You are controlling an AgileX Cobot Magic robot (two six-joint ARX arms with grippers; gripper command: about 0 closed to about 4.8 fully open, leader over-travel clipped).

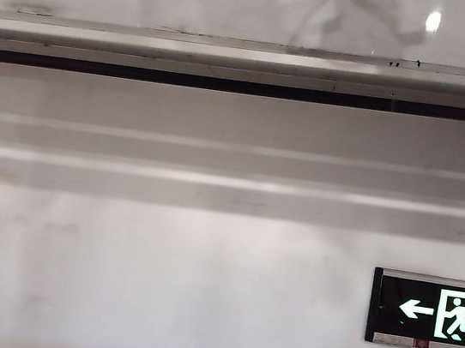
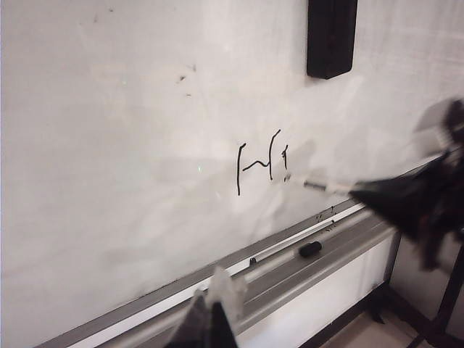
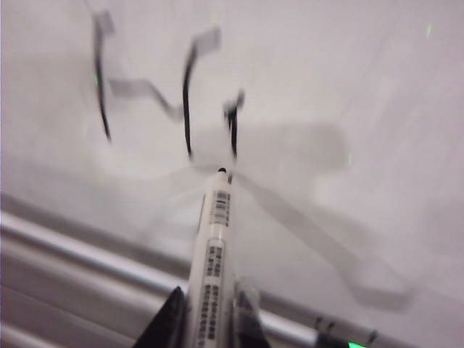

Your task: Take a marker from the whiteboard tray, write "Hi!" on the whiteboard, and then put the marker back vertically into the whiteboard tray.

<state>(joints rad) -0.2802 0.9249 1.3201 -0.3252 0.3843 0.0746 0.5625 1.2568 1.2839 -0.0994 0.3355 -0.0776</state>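
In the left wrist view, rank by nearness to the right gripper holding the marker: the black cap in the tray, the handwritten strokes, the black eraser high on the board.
1. Handwritten strokes, just beyond the marker tip held by the right gripper.
2. Black cap, below in the whiteboard tray.
3. Black eraser, high on the whiteboard.

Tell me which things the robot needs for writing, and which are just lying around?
Needed: the marker held in the right hand; the whiteboard with black strokes; the whiteboard tray.

Just there: black eraser block on the board; small black cap-like piece in the tray; exit sign; left hand, idle near the tray.
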